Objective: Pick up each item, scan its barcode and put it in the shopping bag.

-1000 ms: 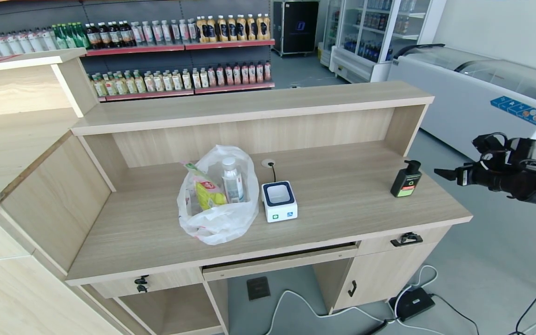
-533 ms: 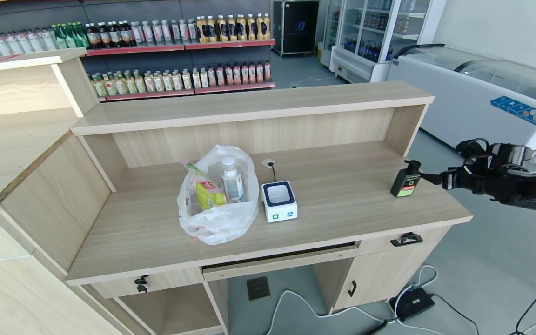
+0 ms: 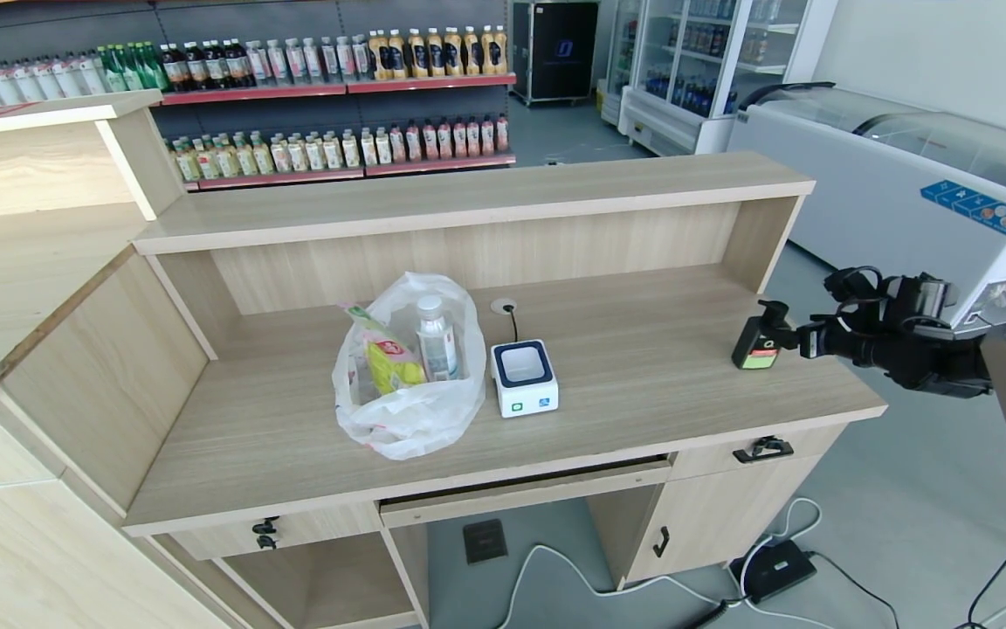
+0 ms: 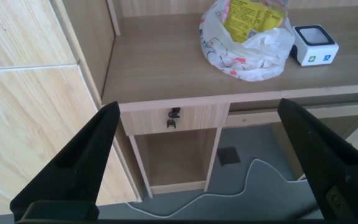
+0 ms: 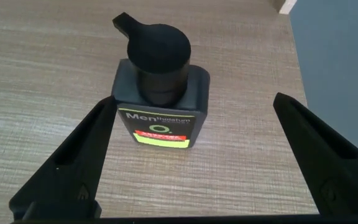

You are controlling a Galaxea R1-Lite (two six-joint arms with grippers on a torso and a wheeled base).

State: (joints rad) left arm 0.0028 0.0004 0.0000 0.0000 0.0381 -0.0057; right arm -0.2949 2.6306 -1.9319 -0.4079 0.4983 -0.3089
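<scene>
The left gripper (image 4: 197, 106) was held high in front of the left part of the wooden counter (image 3: 643, 349), well apart from the things on it. Its two fingers were spread wide with nothing between them, so this arm seemed only to wait out of the way. On the counter top, left of the middle, stood the thin plastic shopping bag (image 3: 407, 411) with its mouth open upward. A yellow snack packet (image 3: 389, 360) and a clear water bottle (image 3: 436, 342) stood inside it, which suggests that these two items were already finished. Just beside the bag, on its right, sat the white barcode scanner (image 3: 523, 377) with its dark window turned up. It was probably placed so that an item can pass over the window and then drop into the bag with a short move. Its cable ran back to a round hole (image 3: 503, 306) in the top. Well apart from the scanner, near the right end of the counter, the dark pump bottle (image 3: 754, 349) stood upright with its spout toward the left. It appeared to be the last item left to handle. The right gripper (image 5: 192, 99) had come in from the right side at the height of the bottle. Its fingers were opened wide, one on each side of the bottle, without touching it, and it held nothing yet. This position looked like the preparation for a side grasp, which should keep the bottle upright.
</scene>
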